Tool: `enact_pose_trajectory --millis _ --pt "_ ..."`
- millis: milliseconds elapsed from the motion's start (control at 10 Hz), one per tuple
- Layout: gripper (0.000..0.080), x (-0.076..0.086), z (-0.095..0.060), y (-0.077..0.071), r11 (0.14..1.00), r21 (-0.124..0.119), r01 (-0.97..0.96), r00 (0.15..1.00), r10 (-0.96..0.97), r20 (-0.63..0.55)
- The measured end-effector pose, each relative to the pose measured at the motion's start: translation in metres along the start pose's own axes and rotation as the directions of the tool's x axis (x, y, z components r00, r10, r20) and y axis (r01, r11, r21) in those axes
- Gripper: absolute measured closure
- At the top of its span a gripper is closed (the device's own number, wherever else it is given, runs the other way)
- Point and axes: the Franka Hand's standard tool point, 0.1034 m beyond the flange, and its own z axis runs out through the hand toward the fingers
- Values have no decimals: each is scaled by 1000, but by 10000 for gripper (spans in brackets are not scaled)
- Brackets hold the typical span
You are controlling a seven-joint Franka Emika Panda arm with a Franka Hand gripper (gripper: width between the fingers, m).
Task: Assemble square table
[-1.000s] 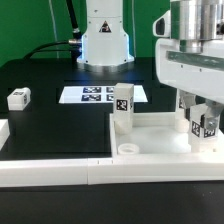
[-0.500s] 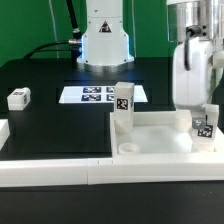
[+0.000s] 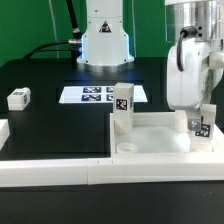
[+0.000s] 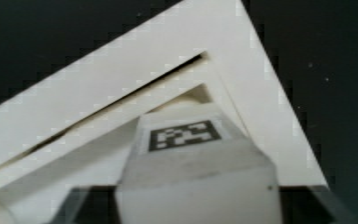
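Note:
The white square tabletop lies with its rim up at the exterior view's right. One tagged white leg stands upright in its far left corner. My gripper is shut on a second tagged leg, held upright in the tabletop's near right corner. In the wrist view this leg fills the gap between my dark fingers, with my gripper over the corner rim of the tabletop. An empty round socket shows at the near left corner. A third leg lies loose at the left.
The marker board lies flat behind the tabletop, before the robot base. Long white border rails run along the front. A white piece sits at the exterior view's left edge.
My wrist has turned about its vertical axis over the right corner, and the held leg's tag has shifted slightly with it. The other legs and the tabletop have not moved.

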Motion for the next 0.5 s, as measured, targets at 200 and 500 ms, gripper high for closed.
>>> enact_pose_trajectory --millis 200,500 --pt "180 0 0 0 1000 0 1 1000 -1 -1" --pt "152 5 -31 0 995 20 97 995 -97 31"
